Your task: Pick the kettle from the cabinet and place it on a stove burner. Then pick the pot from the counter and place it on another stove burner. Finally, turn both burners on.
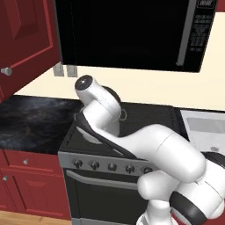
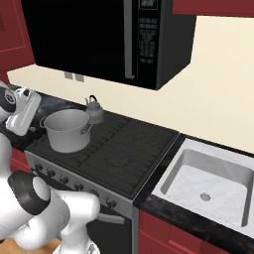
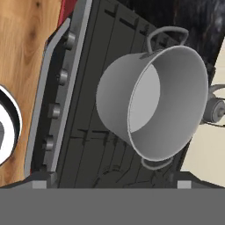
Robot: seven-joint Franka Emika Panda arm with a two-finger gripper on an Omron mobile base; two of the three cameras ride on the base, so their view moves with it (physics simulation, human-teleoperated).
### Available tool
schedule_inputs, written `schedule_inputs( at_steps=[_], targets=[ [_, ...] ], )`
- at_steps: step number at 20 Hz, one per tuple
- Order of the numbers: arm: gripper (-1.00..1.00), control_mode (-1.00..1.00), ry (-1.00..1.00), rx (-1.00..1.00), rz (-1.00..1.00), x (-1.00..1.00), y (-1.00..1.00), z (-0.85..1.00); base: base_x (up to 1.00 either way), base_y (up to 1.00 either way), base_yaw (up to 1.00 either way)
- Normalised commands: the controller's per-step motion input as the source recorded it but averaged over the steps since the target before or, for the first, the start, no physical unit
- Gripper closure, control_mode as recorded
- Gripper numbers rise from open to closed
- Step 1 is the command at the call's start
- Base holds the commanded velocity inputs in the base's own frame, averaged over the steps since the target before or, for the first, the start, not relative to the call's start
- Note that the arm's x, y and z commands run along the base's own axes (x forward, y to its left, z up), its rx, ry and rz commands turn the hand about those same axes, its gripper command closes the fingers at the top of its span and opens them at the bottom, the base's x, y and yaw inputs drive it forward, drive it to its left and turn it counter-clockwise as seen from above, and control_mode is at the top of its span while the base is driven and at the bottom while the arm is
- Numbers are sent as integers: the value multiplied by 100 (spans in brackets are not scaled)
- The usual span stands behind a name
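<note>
Presently, item by item.

Pot (image 2: 67, 130): wide grey metal, two loop handles, upright on the grates at the front-left part of the stove burners (image 2: 124, 149). Its near wall stands close to the cooktop's front edge, above the knob row (image 2: 74, 184). To its right, a broad stretch of grate lies open as far as the sink (image 2: 211, 181).

Kettle (image 2: 94, 111): small, grey, black arched handle, on the rear-left grate just behind the pot and near the cream back wall (image 2: 218, 89). Whether the two touch cannot be told.

Overhead: a black microwave (image 2: 99, 34) hangs above the cooktop, leaving a band of free height over pot and kettle.

Table (image 1: 30, 121): dark veined stone to the left of the stove, bare where the left base view shows it. The cabinet (image 1: 24, 39) with its round silver knob (image 1: 6, 71) hangs above that stretch.

By view: in the left base view the arm (image 1: 145, 149) covers most of the cooktop and only parts of the pot peek out beside it. The right base view gives both vessels whole. The hand view looks down into the pot's hollow, with the kettle (image 3: 215, 110) at the frame's right edge and wooden floor (image 3: 26, 52) beyond the stove front.

Hand (image 3: 110, 183): fingers spread to their widest, nothing between them, above the pot and apart from it.
</note>
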Motion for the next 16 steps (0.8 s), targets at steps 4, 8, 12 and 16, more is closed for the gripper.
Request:
schedule_inputs(
  at_steps=[4,8,12,16],
  targets=[
    [-100,-100,-3,-1,0,-31,-3,0,0,0,0],
    [-100,-100,-10,0,1,-40,-6,-10,0,0,0],
    [-100,-100,-15,0,0,-54,0,-10,0,0,0],
    [-100,-100,-13,-2,0,-48,0,-11,0,0,0]
  ],
)
